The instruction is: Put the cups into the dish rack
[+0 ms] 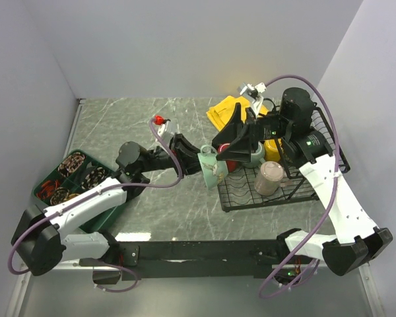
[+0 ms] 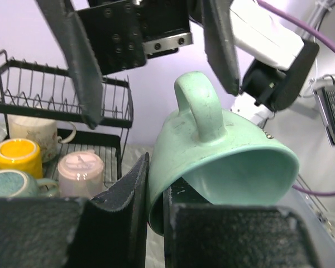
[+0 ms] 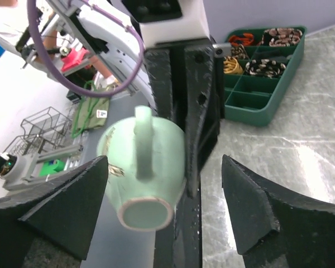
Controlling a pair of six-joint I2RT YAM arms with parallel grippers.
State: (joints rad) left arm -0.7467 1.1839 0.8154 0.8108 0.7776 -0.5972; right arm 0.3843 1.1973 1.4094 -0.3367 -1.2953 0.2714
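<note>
My left gripper point(image 1: 197, 158) is shut on the rim of a pale green mug point(image 1: 211, 166), holding it tilted above the table beside the black wire dish rack point(image 1: 297, 191). In the left wrist view the fingers point(image 2: 128, 195) pinch the mug's wall point(image 2: 223, 156), handle up. My right gripper point(image 1: 232, 144) is open and faces the mug. In the right wrist view its gripper point(image 3: 164, 162) straddles the mug point(image 3: 142, 173) without touching. The rack holds a beige-pink mug point(image 1: 270, 178), a yellow mug point(image 1: 272, 149), a grey-teal mug point(image 1: 255, 154) and a red one point(image 1: 231, 164).
A dark green compartmented tray point(image 1: 72, 175) with small items sits at the left, also in the right wrist view point(image 3: 262, 72). A yellow cloth point(image 1: 226, 112) lies behind the rack. The rack's raised basket point(image 2: 61, 106) and a floral cream mug point(image 2: 33, 131) show in the left wrist view.
</note>
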